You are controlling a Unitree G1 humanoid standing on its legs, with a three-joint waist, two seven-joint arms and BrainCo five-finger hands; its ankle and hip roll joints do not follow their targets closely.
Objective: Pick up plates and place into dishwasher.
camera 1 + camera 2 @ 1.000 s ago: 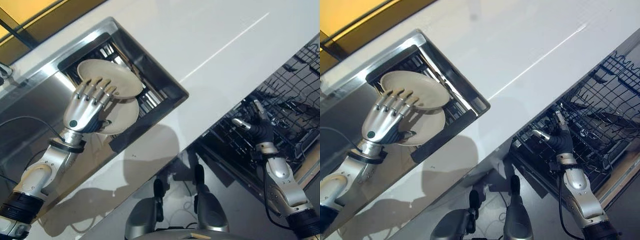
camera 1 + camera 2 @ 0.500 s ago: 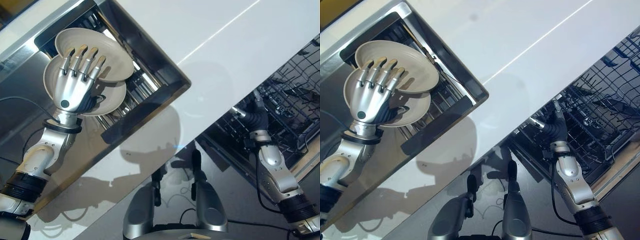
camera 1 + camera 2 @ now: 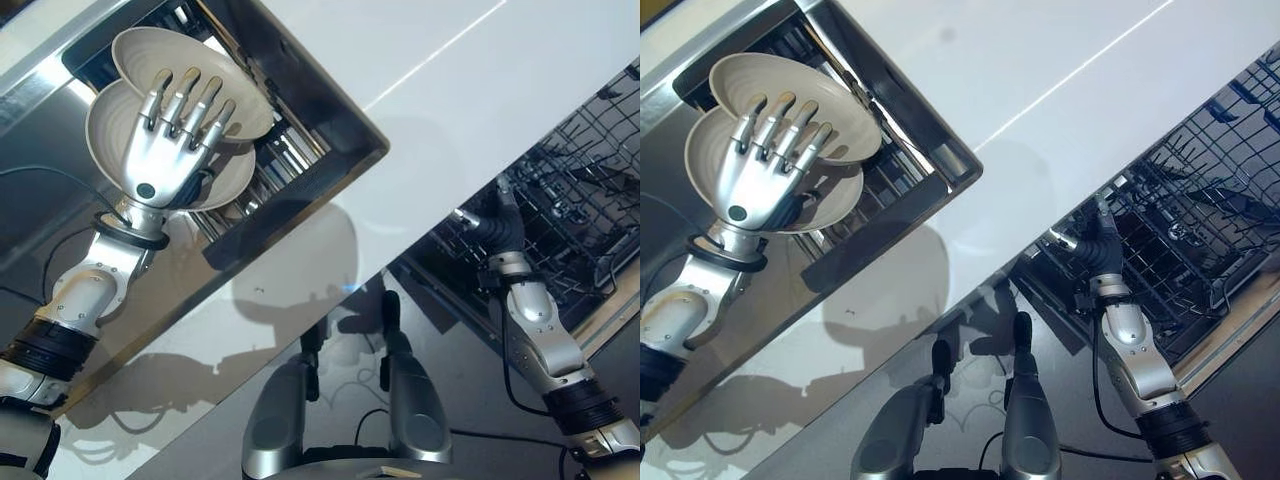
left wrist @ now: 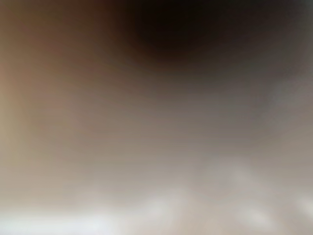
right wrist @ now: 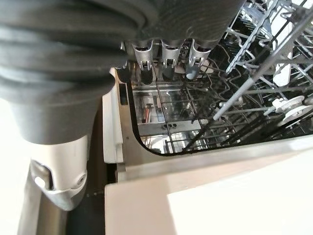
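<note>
Plates sit stacked in the sink rack (image 3: 300,165), two cream ones overlapping: the upper plate (image 3: 135,60) lies just past the left hand's fingertips, tilted, and the lower plate (image 3: 105,135) spreads out beneath the palm. The left hand (image 3: 165,160) is laid over them from above, back of the hand facing up, its fingers (image 3: 195,105) fairly straight and fanned across the upper plate's rim. The thumb is tucked down on the far side of the palm, toward the lower plate's edge, and from here I cannot tell whether it has pinched a plate or merely rests against it. The rack holding the plates is set in a steel sink (image 3: 60,95), whose dark front edge runs just beside the hand on the counter side. A white countertop (image 3: 420,110) stretches between the two arms. Well apart from the plates, the right hand (image 3: 1095,240) is held up at the near edge of the open dishwasher (image 3: 1200,230); its fingers (image 5: 166,54) point into the black wire basket (image 5: 259,73) with nothing between them, loosely extended, the thumb standing off to the side. The basket's tines stand just beyond those fingertips. Neither plate has left the sink rack.
</note>
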